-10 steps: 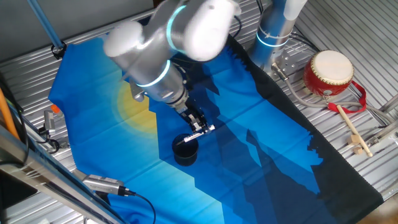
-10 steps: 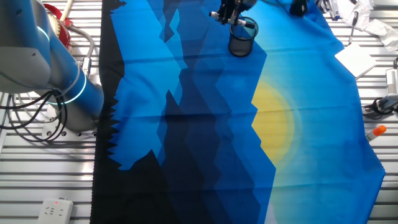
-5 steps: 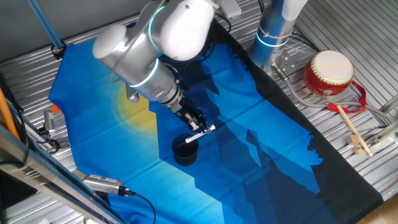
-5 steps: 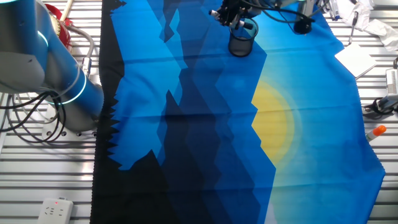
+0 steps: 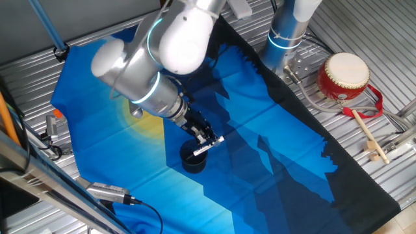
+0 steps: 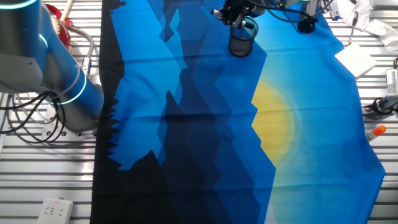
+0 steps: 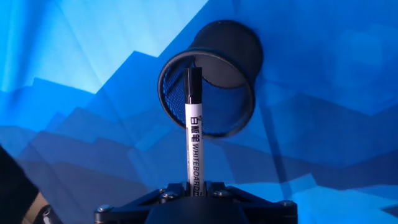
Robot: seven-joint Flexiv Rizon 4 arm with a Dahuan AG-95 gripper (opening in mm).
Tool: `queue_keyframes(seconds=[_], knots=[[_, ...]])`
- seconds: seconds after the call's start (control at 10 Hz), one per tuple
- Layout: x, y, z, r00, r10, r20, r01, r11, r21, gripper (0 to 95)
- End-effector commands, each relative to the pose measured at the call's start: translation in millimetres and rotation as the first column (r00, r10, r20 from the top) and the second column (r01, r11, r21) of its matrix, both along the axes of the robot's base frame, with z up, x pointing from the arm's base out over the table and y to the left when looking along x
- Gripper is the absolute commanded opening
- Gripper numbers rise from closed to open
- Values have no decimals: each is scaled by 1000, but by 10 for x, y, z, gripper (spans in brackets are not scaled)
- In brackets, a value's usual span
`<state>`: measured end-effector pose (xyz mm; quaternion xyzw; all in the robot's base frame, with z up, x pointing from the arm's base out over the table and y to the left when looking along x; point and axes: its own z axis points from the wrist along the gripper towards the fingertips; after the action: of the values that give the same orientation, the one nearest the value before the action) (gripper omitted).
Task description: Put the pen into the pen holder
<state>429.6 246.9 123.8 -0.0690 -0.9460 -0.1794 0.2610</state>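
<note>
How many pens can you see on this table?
1 for sure: the pen held in the claw, its black tip over the holder. An orange-capped marker lies at the table's edge. Clutter in the far corner may hide more.

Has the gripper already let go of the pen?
No: in the hand view the pen is clamped in the gripper, its black cap pointing into the open mouth of the pen holder.

We see the pen holder's [image 7: 208, 78] mouth open and unblocked beneath the pen [image 7: 194, 134] clamped in our gripper [image 5: 207, 143], with bare blue cloth [image 6: 205, 112] all around and the drum [image 5: 344, 77] and drumstick [image 5: 369, 138] well away.
</note>
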Motion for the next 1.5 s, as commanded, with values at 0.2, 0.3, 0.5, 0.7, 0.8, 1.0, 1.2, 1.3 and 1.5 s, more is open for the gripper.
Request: queue_keyframes(seconds=[0.2, 0.3, 0.5, 0.7, 0.8, 1.0, 1.2, 1.3, 1.5], knots=[[-25, -11, -56, 992, 102, 75, -95, 992, -86, 190], [-27, -13, -57, 987, 145, 76, -133, 981, -142, 380], [-27, -13, -57, 984, 154, 84, -144, 982, -121, 950], [-27, -13, -57, 982, 167, 84, -157, 981, -116, 950], [-27, -13, -57, 981, 172, 85, -161, 980, -116, 950], [-25, -26, -15, 973, 204, 108, -191, 974, -119, 950], [44, -37, 178, 962, 246, 119, -219, 954, -202, 760], [149, -35, 283, 957, 269, 112, -235, 939, -253, 570], [406, -121, 375, 942, 309, 131, -258, 916, -306, 380]])
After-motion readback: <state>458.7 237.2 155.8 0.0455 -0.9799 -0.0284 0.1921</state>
